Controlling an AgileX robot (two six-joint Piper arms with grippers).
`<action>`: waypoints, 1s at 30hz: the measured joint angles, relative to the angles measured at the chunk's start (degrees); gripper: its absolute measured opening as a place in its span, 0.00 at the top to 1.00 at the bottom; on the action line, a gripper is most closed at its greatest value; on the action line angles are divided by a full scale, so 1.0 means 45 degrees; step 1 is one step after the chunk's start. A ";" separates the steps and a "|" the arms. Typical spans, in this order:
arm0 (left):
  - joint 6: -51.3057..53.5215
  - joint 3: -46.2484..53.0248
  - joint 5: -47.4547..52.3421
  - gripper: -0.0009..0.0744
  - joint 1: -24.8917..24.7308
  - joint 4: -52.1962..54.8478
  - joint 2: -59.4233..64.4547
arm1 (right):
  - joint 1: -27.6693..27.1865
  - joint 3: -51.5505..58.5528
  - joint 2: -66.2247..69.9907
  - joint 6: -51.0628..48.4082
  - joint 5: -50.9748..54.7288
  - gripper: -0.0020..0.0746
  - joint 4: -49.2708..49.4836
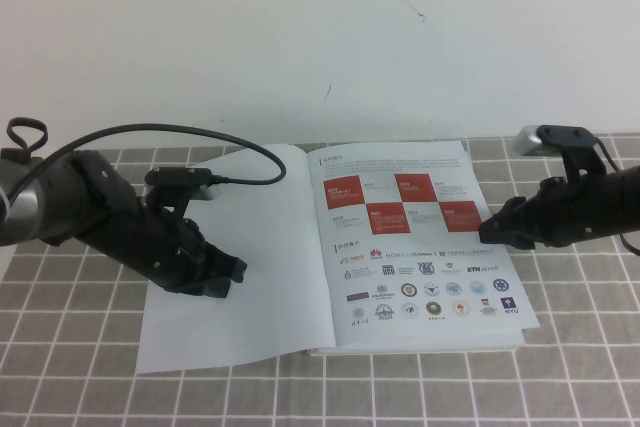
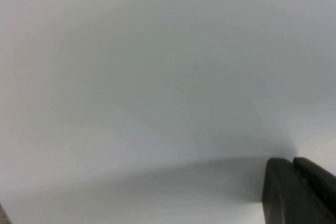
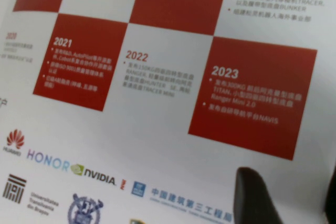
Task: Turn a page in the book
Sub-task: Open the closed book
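The book (image 1: 420,346) lies open on the table. Its right side shows the page (image 1: 455,247) with red checker squares and rows of logos, seen close up as the page (image 3: 157,77) in the right wrist view. The left side is a blank white page (image 1: 270,247). My left gripper (image 1: 225,277) rests on that blank page (image 2: 157,77), and the left gripper (image 2: 294,182) shows its fingers together, shut. My right gripper (image 1: 487,230) hovers at the printed page's right edge. In its wrist view the right gripper (image 3: 291,198) is open, with one finger (image 3: 252,198) over the paper and nothing held.
A grey checked cloth (image 1: 80,387) covers the table under the book. A white wall (image 1: 300,27) stands behind. A black cable (image 1: 200,134) loops from the left arm over the book's far left corner.
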 joint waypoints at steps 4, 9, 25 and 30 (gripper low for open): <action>0.0000 0.0000 0.0000 0.99 0.0000 -0.0008 0.0000 | 0.0000 0.0000 0.0000 0.0000 -0.0018 0.59 0.0000; 0.0026 0.0000 0.0000 0.99 0.0000 -0.0008 0.0000 | 0.0000 0.0000 0.0000 0.0000 0.0105 0.59 0.0000; 0.0073 0.0000 0.0000 0.99 0.0000 -0.0020 0.0000 | 0.0000 0.0000 -0.0912 -0.1089 0.1304 0.59 0.0791; 0.0073 0.0000 0.0000 0.99 0.0000 -0.0020 0.0000 | 0.0000 0.0000 -0.0936 -0.1580 0.1907 0.59 0.1377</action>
